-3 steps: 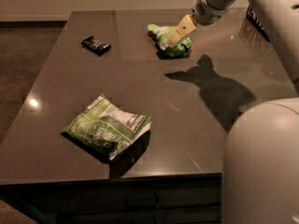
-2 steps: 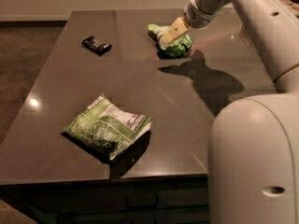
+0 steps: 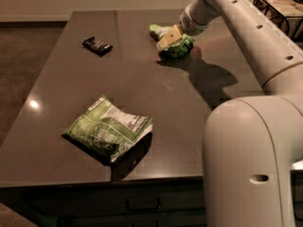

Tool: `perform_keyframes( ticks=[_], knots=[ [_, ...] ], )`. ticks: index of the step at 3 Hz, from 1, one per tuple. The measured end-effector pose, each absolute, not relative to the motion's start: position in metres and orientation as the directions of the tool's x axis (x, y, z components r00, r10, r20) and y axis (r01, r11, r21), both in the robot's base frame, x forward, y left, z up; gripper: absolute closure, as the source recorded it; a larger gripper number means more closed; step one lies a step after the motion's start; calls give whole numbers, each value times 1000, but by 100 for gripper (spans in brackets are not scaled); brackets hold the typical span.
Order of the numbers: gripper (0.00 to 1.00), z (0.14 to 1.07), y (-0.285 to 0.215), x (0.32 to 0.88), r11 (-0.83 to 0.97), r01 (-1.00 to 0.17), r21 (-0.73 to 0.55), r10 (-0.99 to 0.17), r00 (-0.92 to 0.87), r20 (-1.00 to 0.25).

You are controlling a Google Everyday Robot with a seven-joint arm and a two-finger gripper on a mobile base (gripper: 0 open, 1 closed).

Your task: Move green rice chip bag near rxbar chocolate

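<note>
The green rice chip bag (image 3: 178,45) is a small lumpy lime-green bag at the far right of the dark table (image 3: 142,79). My gripper (image 3: 168,38) is right at it, with its tan fingers (image 3: 166,39) laid over the bag's left side. The rxbar chocolate (image 3: 97,46) is a thin black wrapper lying flat at the far left of the table, well to the left of the bag and gripper. My arm reaches in from the upper right and casts a shadow on the table.
A larger flat green bag with a white nutrition label (image 3: 108,130) lies near the table's front edge. My white base (image 3: 251,164) stands at the front right. A dark wire basket (image 3: 279,6) sits at the far right.
The arm has swung left and lower over the table, and the gripper has come down onto the green rice chip bag. The bag has not shifted. The other things have not moved.
</note>
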State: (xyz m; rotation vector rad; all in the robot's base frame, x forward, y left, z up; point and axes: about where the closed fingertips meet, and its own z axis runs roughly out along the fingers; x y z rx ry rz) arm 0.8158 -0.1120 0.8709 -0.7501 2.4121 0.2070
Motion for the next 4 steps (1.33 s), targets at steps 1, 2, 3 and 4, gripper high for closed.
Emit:
perform_keyframes(
  ticks=[1, 2, 3, 4],
  knots=[
    [0, 861, -107, 821, 828, -561, -22, -465, -662, -588],
    [17, 854, -99, 820, 816, -578, -9, -479, -666, -572],
    [40, 854, -86, 816, 793, -610, -1, -505, -656, -561],
    [64, 868, -61, 810, 747, -664, -9, -549, -609, -572]
  ],
)
